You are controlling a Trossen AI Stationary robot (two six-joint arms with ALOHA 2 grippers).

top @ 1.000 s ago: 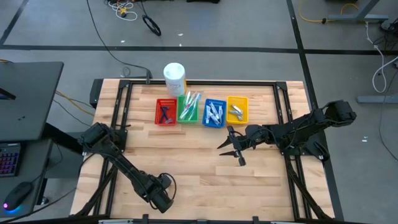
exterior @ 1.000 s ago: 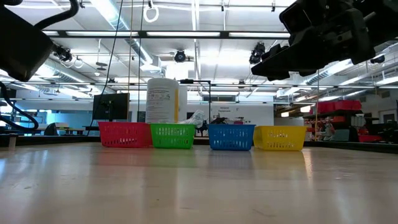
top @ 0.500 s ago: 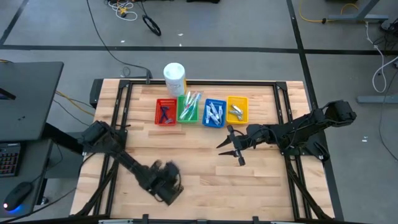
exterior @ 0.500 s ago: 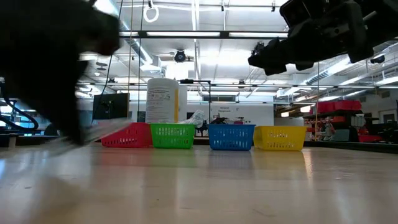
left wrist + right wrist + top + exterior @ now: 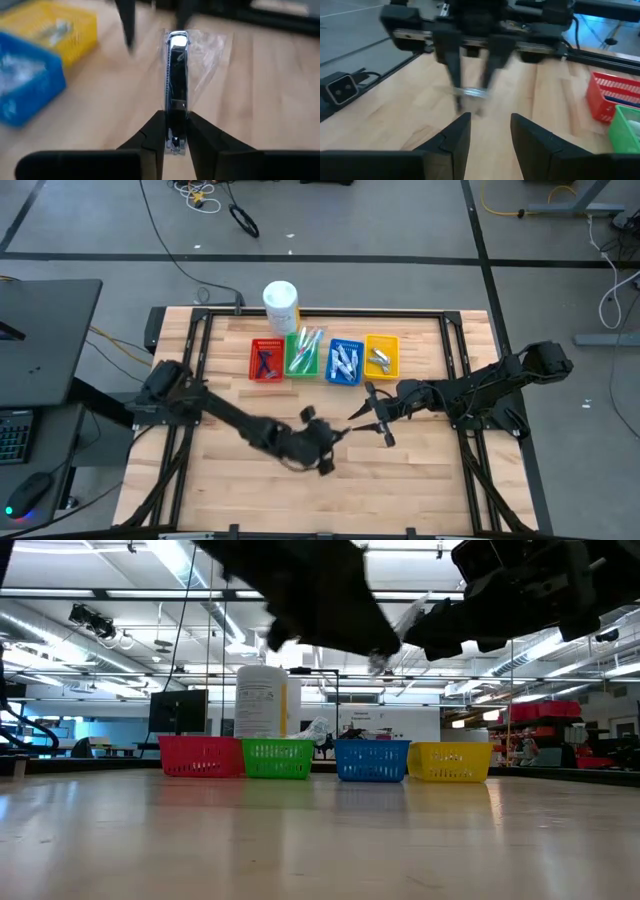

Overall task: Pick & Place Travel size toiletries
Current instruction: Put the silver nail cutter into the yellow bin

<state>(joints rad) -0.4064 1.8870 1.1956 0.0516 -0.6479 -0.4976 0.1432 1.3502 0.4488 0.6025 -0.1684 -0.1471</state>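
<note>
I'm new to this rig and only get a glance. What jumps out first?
The left gripper at mid-table holds up a shiny metal nail clipper in a clear wrapper, jaws clamped on its end. Facing it, the right gripper hovers with jaws open. Along the far side sit four small bins in a row: red, green, blue and yellow, with a white canister behind them.

We see two dark, jointed arms of matte black segments. The left gripper (image 5: 174, 131) and right gripper (image 5: 489, 131) each end in two tapered black fingers (image 5: 457, 135).
</note>
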